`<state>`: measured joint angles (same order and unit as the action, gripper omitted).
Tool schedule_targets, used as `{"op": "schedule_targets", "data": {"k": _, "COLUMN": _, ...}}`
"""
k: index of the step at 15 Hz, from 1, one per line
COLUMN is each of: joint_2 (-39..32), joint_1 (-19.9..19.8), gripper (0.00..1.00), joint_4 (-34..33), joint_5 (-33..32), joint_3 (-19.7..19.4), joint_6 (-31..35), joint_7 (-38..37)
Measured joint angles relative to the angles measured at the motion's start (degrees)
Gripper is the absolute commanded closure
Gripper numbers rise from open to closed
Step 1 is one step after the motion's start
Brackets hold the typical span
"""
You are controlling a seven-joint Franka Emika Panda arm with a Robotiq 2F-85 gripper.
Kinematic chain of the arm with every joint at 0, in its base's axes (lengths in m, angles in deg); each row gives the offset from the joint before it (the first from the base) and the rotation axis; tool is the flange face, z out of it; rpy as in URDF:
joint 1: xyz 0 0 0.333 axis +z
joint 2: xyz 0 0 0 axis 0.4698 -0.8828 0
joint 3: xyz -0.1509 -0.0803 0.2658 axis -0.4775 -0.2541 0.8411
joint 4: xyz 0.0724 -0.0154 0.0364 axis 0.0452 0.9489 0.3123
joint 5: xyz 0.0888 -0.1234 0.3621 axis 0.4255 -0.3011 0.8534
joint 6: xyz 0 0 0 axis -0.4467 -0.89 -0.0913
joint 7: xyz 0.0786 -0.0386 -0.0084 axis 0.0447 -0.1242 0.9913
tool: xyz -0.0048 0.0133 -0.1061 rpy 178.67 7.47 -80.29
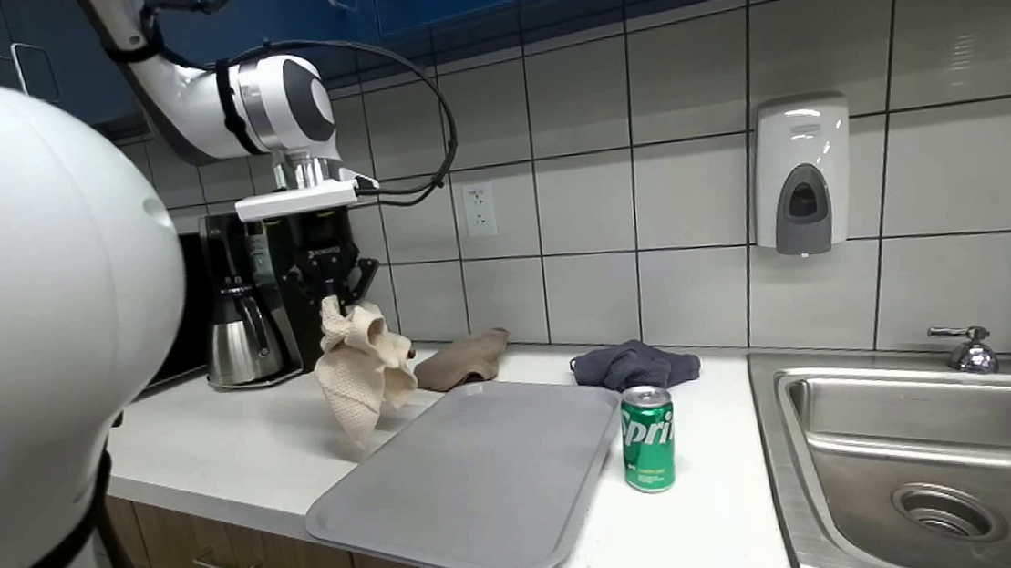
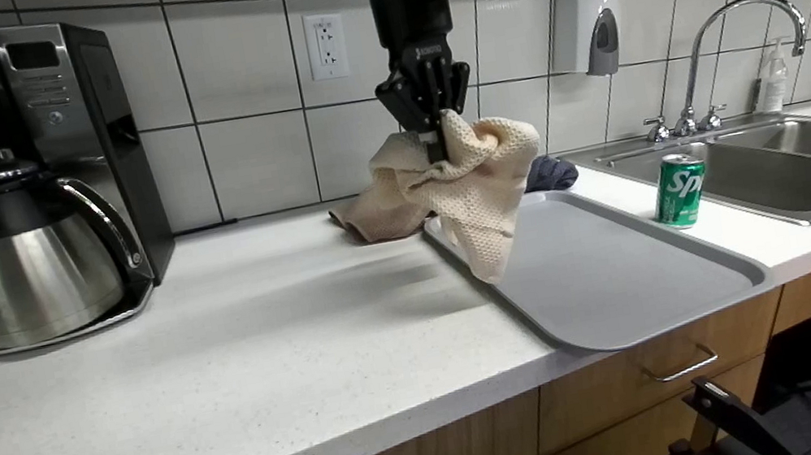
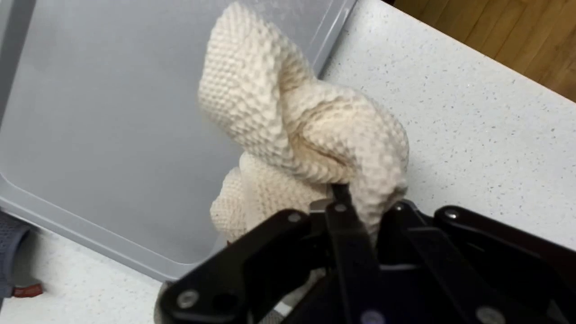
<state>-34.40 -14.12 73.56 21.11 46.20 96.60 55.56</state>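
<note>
My gripper [image 1: 344, 300] is shut on a cream waffle-weave cloth [image 1: 357, 384], pinching a bunched part of it. In an exterior view the gripper [image 2: 436, 141] holds the cloth [image 2: 488, 201] above the counter, over the left edge of the grey tray [image 2: 618, 266]. The cloth hangs in loose folds. In the wrist view the cloth [image 3: 252, 85] bulges out past the gripper [image 3: 360, 193] and covers part of the tray [image 3: 112, 112]; the fingertips are mostly hidden in it. A brown cloth [image 1: 466, 361] lies on the counter behind, by the wall.
A dark blue cloth [image 1: 632, 366] lies behind the tray's far corner. A green Sprite can [image 1: 648, 441] stands upright right of the tray. A steel sink [image 1: 930, 430] is farther right. A coffee maker with a steel carafe [image 2: 42, 272] stands at the left. A soap dispenser [image 1: 803, 176] hangs on the wall.
</note>
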Motion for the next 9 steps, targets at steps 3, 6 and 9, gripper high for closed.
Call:
{"op": "schedule_targets", "data": {"k": 3, "joint_2": 2.6, "joint_1": -1.3, "gripper": 0.97, "joint_4": 2.5, "joint_5": 0.0, "joint_3": -1.1, "joint_6": -0.2, "joint_7": 0.0}}
{"op": "schedule_targets", "data": {"k": 6, "joint_2": 4.8, "joint_1": -2.4, "gripper": 0.97, "joint_4": 5.1, "joint_5": 0.0, "joint_3": -2.4, "joint_6": -0.5, "joint_7": 0.0}}
{"op": "schedule_targets", "data": {"k": 9, "joint_2": 6.7, "joint_1": -3.4, "gripper": 0.97, "joint_4": 7.6, "joint_5": 0.1, "joint_3": -3.4, "joint_6": -1.0, "joint_7": 0.0}}
